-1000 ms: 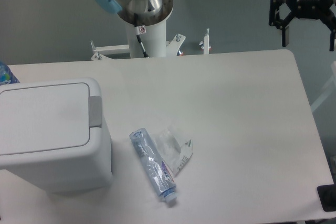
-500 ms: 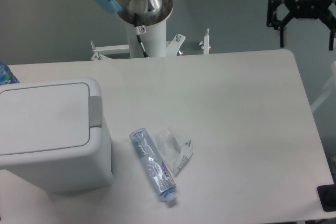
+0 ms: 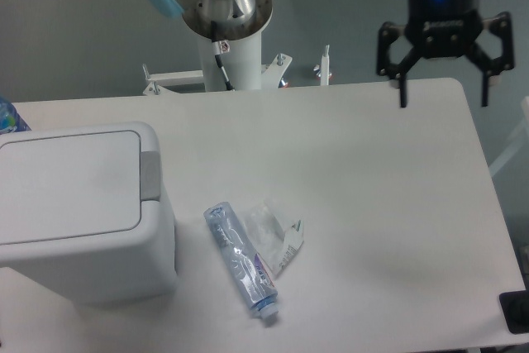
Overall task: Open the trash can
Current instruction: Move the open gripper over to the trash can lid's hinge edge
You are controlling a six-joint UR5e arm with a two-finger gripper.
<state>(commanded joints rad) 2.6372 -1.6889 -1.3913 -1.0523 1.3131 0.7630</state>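
Since the earlier frame your black two-finger gripper (image 3: pixel 442 93) has swung left, fingers spread, grasping nothing. At far left the boxy white plastic trash can (image 3: pixel 78 212) sits lid-down — nothing done yet. A clear plastic bottle (image 3: pixel 240 259) lies on the white table (image 3: pixel 372 204); grey floor behind.

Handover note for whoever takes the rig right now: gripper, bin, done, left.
Gripper: open, empty, hanging above the table's far right part, well away from the bin.
Trash can: near left of the table, lid flat and closed, grey push tab on its right edge, untouched.
Bottle and crumpled wrapper lie on the table right of the can.
Done: nothing yet.
Left: reach the tab, press it, get the lid open.
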